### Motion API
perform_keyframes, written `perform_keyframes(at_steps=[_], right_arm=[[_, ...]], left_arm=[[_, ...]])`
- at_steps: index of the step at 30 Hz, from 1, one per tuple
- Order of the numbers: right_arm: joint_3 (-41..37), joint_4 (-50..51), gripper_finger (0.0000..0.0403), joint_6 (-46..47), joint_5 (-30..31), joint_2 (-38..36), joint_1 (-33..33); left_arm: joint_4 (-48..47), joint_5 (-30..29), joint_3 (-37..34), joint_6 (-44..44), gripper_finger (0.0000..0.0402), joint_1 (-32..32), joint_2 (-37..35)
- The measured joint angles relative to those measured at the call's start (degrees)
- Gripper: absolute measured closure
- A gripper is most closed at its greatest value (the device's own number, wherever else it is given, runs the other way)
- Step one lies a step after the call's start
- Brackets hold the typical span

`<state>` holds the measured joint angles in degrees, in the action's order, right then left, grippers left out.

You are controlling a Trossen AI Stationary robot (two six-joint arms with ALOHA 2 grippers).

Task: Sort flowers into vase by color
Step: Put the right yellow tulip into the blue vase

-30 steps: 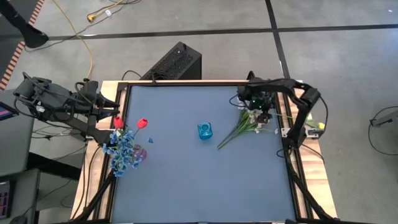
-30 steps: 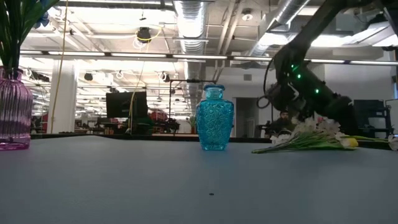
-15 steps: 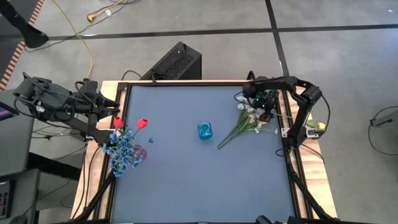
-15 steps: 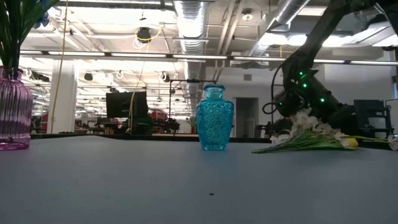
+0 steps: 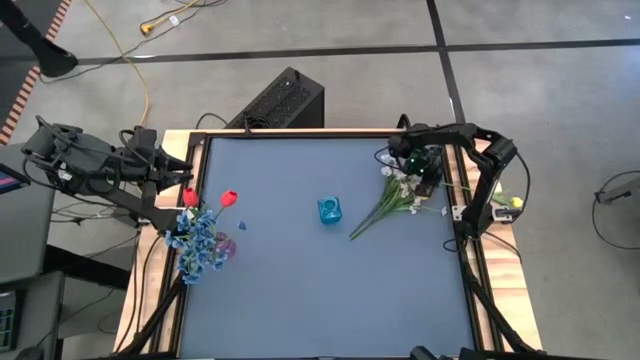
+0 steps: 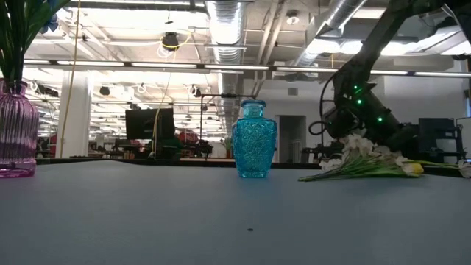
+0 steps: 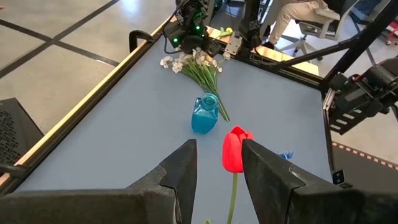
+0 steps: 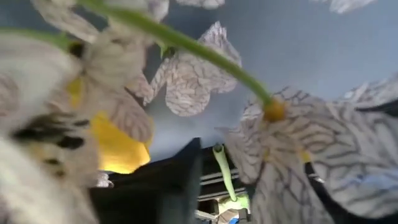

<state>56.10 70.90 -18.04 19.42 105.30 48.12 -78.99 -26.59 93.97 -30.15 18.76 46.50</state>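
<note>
Right gripper [image 5: 422, 172], fingers narrowing on a green stem, sits atop the blossom end of the white fabric flower bunch [image 5: 398, 193], stems trailing toward the blue glass vase [image 5: 330, 210]

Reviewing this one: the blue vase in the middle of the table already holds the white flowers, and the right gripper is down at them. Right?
Not quite. The blue vase stands empty; the white flowers lie flat on the table beside it, as the high and low views show. The right gripper is indeed down at their blossoms.
</note>
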Motion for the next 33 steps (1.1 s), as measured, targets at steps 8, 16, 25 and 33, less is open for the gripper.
perform_keyframes(at_steps=[8, 16, 25, 33], right_arm=[[0.0, -2.6, 0.0378, 0.0, -2.4, 0.0, -0.9], [0.0, 6.4, 0.0378, -0.5, 3.9, 0.0, -2.0], [1.3, 14.8, 0.0378, 2.9, 9.4, 0.0, -3.1], [14.0, 18.5, 0.0378, 4.3, 12.0, -3.3, -8.9]], left_arm=[[0.0, 0.0, 0.0, 0.1, 0.0288, 0.0, 0.0], [0.0, 0.0, 0.0, 0.4, 0.0288, 0.0, 0.0], [0.5, 0.4, 0.0, 0.5, 0.0288, 0.0, 0.0], [3.6, 0.5, 0.0, 3.7, 0.0288, 0.0, 0.0]])
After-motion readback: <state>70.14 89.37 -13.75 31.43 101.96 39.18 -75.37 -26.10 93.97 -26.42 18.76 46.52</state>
